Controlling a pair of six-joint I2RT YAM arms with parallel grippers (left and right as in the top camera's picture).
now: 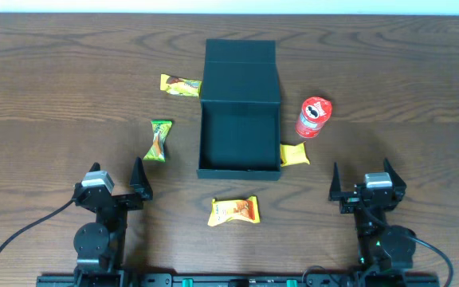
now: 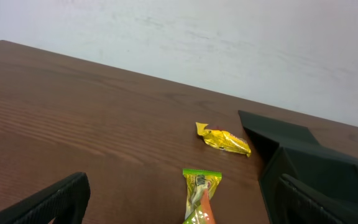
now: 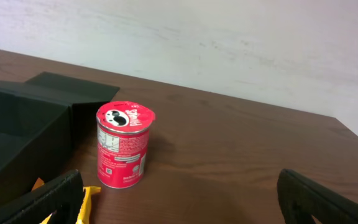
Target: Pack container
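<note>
The dark teal container [image 1: 240,135] lies open at the table's middle, its flap lid [image 1: 240,60] folded back; its inside looks empty. Around it sit a yellow packet [image 1: 180,84] at its left, a green packet [image 1: 159,140] lower left, a small yellow packet [image 1: 295,154] against its right wall, an orange-yellow packet [image 1: 234,211] in front, and an upright red chip can [image 1: 313,117] at its right. My left gripper [image 1: 118,182] stands open near the front edge, below the green packet [image 2: 201,198]. My right gripper [image 1: 370,182] is open too, the can [image 3: 123,144] ahead to its left.
Both arm bases stand at the table's front edge [image 1: 229,275]. A pale wall rises behind the table's far edge [image 3: 229,93]. Bare wood stretches to the far left [image 1: 54,88] and far right [image 1: 421,96].
</note>
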